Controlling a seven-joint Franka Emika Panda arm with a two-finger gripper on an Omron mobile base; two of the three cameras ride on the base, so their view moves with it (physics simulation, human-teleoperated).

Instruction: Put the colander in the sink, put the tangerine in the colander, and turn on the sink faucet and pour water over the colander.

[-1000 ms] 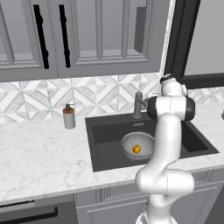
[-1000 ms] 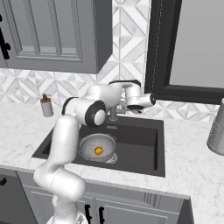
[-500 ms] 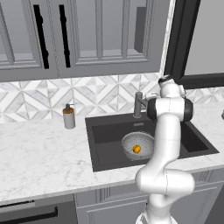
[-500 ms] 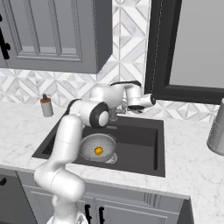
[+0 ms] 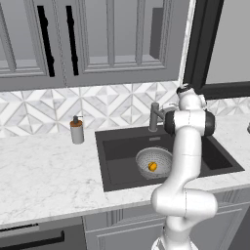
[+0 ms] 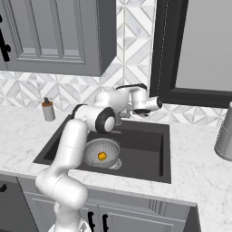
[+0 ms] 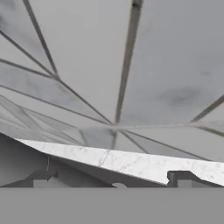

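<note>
The silver perforated colander (image 5: 157, 161) (image 6: 100, 152) sits in the dark sink (image 5: 117, 156) (image 6: 145, 149), left of centre on its floor. The small orange tangerine (image 5: 153, 166) (image 6: 102, 156) lies inside the colander. The dark sink faucet (image 5: 154, 117) stands at the sink's back edge. My gripper (image 6: 154, 105) (image 7: 111, 180) hovers above the back rim, just right of the faucet, facing the tiled backsplash at close range. It is open, fingertips (image 7: 41, 179) wide apart with nothing between them. Water is out of view.
A brown-and-silver soap dispenser (image 5: 76, 130) (image 6: 47, 110) stands on the marble counter (image 5: 44, 180) left of the sink. A metal canister (image 6: 224, 136) stands on the counter at far right. Grey wall cabinets hang above, and a dark window frame (image 6: 158, 54) rises behind the sink.
The hand has edged slightly left along the back wall towards the faucet. The jaws have stayed wide open. Colander and tangerine have not moved.
</note>
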